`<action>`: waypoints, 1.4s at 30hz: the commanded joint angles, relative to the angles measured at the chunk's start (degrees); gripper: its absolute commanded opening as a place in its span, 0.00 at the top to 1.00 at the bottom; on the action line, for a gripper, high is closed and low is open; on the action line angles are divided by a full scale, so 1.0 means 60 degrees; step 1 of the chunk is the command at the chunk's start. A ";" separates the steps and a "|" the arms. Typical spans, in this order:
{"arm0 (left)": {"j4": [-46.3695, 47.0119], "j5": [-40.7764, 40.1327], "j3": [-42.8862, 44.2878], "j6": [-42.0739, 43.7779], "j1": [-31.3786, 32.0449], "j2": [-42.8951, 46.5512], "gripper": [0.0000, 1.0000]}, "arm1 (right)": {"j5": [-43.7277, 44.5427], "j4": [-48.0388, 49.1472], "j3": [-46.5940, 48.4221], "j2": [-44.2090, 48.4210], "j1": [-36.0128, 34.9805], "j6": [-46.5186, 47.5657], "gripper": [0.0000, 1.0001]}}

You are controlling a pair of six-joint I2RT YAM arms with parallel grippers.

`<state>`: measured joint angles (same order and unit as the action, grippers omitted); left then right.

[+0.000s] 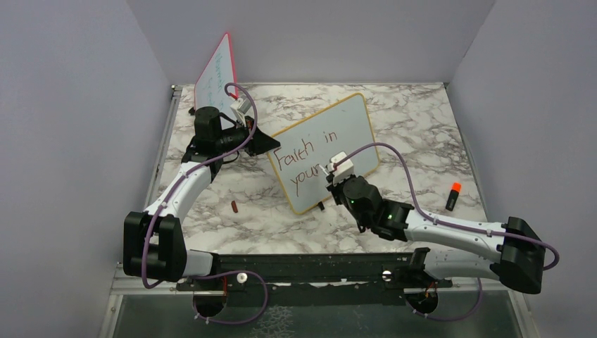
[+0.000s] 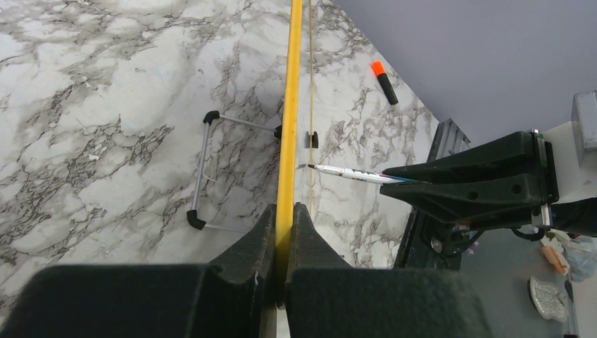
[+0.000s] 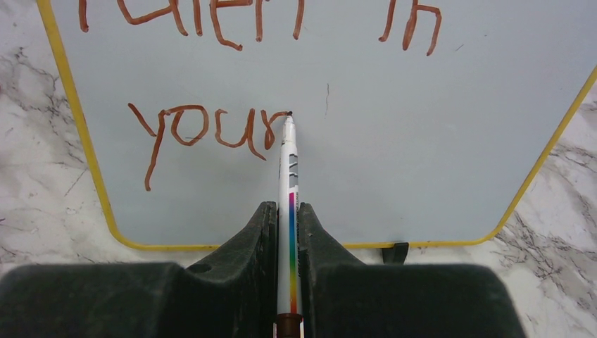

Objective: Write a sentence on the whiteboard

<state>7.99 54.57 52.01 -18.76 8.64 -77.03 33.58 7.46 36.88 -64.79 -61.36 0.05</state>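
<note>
At the back left, red-framed board (image 1: 217,74): stands tilted near the rear wall with faint writing on it. It appears to have no part in the job.
Small dark red piece (image 1: 234,206): lies alone on the marble table (image 1: 422,134) beside the left forearm. It may be a pen cap, but it is too small to tell.
Left gripper (image 1: 264,141): its fingers are pressed together on the yellow edge of the whiteboard (image 1: 345,127). The left wrist view shows the frame pinched between the two pads. The hold seems meant to brace the board so the pen's push does not slide or tip it.
Whiteboard: stands in the middle of the table, propped up on a wire stand (image 2: 200,169) with small black feet. Its face is turned toward the right arm. It has a white surface, a yellow-orange frame and rounded corners.
Sentence (image 1: 303,160): dark red slanted handwriting that reads "Faith in" on one line and "your" below it. It looks unfinished, and much of the board to the right and below is bare.
Marker (image 3: 289,169): a slim white barrel with a rainbow stripe. Its tip meets the board at the tail of the "r" in "your". It points straight out from the jaws, which gives the wrist camera a clear line to the stroke.
Right gripper (image 3: 287,211): closed tight on the marker's barrel and held low in front of the board.
Orange-capped marker (image 1: 453,196): lies unused at the right of the table, well apart from the board.
</note>
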 commanded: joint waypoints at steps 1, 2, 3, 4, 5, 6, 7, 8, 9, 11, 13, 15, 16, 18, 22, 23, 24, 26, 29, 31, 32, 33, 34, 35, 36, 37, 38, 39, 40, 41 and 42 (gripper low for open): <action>-0.0850 -0.0349 -0.0102 0.0535 0.0185 -0.0260 1.00 | 0.0119 -0.0142 0.0006 0.0458 0.0105 0.0020 0.99; -0.0856 -0.0349 -0.0108 0.0535 0.0185 -0.0257 1.00 | 0.0182 -0.0169 0.0014 0.0511 0.0105 0.0020 0.99; -0.0849 -0.0347 -0.0111 0.0535 0.0185 -0.0258 1.00 | 0.0239 -0.0194 -0.0001 0.0535 0.0114 0.0020 0.99; -0.0850 -0.0349 -0.0113 0.0546 0.0185 -0.0260 1.00 | 0.0283 -0.0208 -0.0005 0.0544 0.0126 0.0020 0.99; -0.0850 -0.0349 -0.0112 0.0549 0.0185 -0.0257 1.00 | 0.0303 -0.0237 -0.0011 0.0538 0.0141 0.0020 0.99; -0.0856 -0.0349 -0.0110 0.0549 0.0185 -0.0257 1.00 | 0.0298 -0.0247 -0.0028 0.0533 0.0161 0.0020 0.99; -0.0862 -0.0357 -0.0102 0.0549 0.0185 -0.0257 1.00 | 0.0292 -0.0228 -0.0052 0.0531 0.0184 0.0020 0.99; -0.0870 -0.0350 -0.0101 0.0549 0.0185 -0.0273 1.00 | 0.0292 -0.0225 -0.0073 0.0510 0.0212 0.0020 0.99; -0.0864 -0.0349 -0.0103 0.0549 0.0185 -0.0281 1.00 | 0.0284 -0.0240 -0.0072 0.0477 0.0221 0.0020 0.99; -0.0865 -0.0351 -0.0102 0.0549 0.0185 -0.0281 1.00 | 0.0236 -0.0237 -0.0083 0.0461 0.0237 0.0018 0.99; -0.0864 -0.0363 -0.0110 0.0549 0.0185 -0.0286 1.00 | 0.0199 -0.0179 -0.0114 0.0426 0.0249 0.0020 0.99; -0.0865 -0.0364 -0.0110 0.0549 0.0185 -0.0287 1.00 | 0.0203 -0.0165 -0.0118 0.0360 0.0252 0.0020 0.99; -0.0872 -0.0364 -0.0104 0.0549 0.0185 -0.0282 1.00 | 0.0193 -0.0161 -0.0116 0.0332 0.0263 0.0020 0.99; -0.0867 -0.0363 -0.0113 0.0549 0.0185 -0.0274 1.00 | 0.0167 -0.0135 -0.0141 0.0287 0.0266 0.0020 0.99; -0.0863 -0.0364 -0.0113 0.0549 0.0185 -0.0307 1.00 | 0.0132 -0.0138 -0.0160 0.0223 0.0295 -0.0185 0.99; -0.0863 -0.0364 -0.0113 0.0549 0.0185 -0.0307 1.00 | 0.0123 -0.0124 -0.0175 0.0223 0.0316 -0.0254 0.99; -0.0870 -0.0357 -0.0106 0.0549 0.0185 -0.0301 1.00 | 0.0109 -0.0106 -0.0201 0.0219 0.0318 -0.0258 0.99; -0.0863 -0.0352 -0.0113 0.0549 0.0185 -0.0316 1.00 | 0.0090 -0.0084 -0.0210 0.0187 0.0354 -0.0258 0.99; -0.0863 -0.0346 -0.0108 0.0549 0.0185 -0.0326 1.00 | 0.0037 -0.0020 -0.0210 0.0139 0.0366 -0.0247 0.99; -0.0865 -0.0347 -0.0109 0.0563 0.0185 -0.0316 1.00 | 0.0001 0.0032 -0.0177 0.0088 0.0372 -0.0219 0.99; -0.0870 -0.0349 -0.0104 0.0564 0.0185 -0.0323 1.00 | -0.0014 0.0062 -0.0151 0.0067 0.0369 -0.0204 0.99; -0.0881 -0.0349 -0.0099 0.0553 0.0185 -0.0334 1.00 | -0.0036 0.0100 -0.0150 0.0048 0.0373 -0.0189 0.99; -0.0878 -0.0342 -0.0102 0.0561 0.0185 -0.0332 1.00 | -0.0064 0.0145 -0.0152 0.0029 0.0382 -0.0162 0.99; -0.0885 -0.0348 -0.0099 0.0563 0.0185 -0.0341 1.00 | -0.0084 0.0239 -0.0150 0.0028 0.0376 -0.0136 0.99; -0.0882 -0.0349 -0.0097 0.0564 0.0185 -0.0333 1.00 | -0.0100 0.0296 -0.0163 0.0040 0.0383 -0.0117 0.99; -0.0880 -0.0349 -0.0106 0.0564 0.0185 -0.0317 1.00 | -0.0127 0.0344 -0.0179 0.0044 0.0372 -0.0099 0.99; -0.0879 -0.0349 -0.0107 0.0564 0.0185 -0.0323 1.00 | -0.0133 0.0374 -0.0172 0.0051 0.0375 -0.0097 0.99; -0.0879 -0.0349 -0.0098 0.0564 0.0185 -0.0327 1.00 | -0.0144 0.0405 -0.0180 0.0060 0.0381 -0.0097 0.99; -0.0889 -0.0346 -0.0095 0.0564 0.0185 -0.0318 1.00 | -0.0158 0.0440 -0.0185 0.0062 0.0383 -0.0097 0.99; -0.0886 -0.0349 -0.0089 0.0564 0.0185 -0.0317 1.00 | -0.0182 0.0453 -0.0161 0.0062 0.0376 -0.0097 0.99; -0.0880 -0.0349 -0.0098 0.0564 0.0185 -0.0325 1.00 | -0.0191 0.0475 -0.0159 0.0062 0.0383 -0.0097 0.99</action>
<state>7.94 54.57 52.03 -18.76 8.64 -77.06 33.56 7.73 36.36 -64.07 -59.51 -0.51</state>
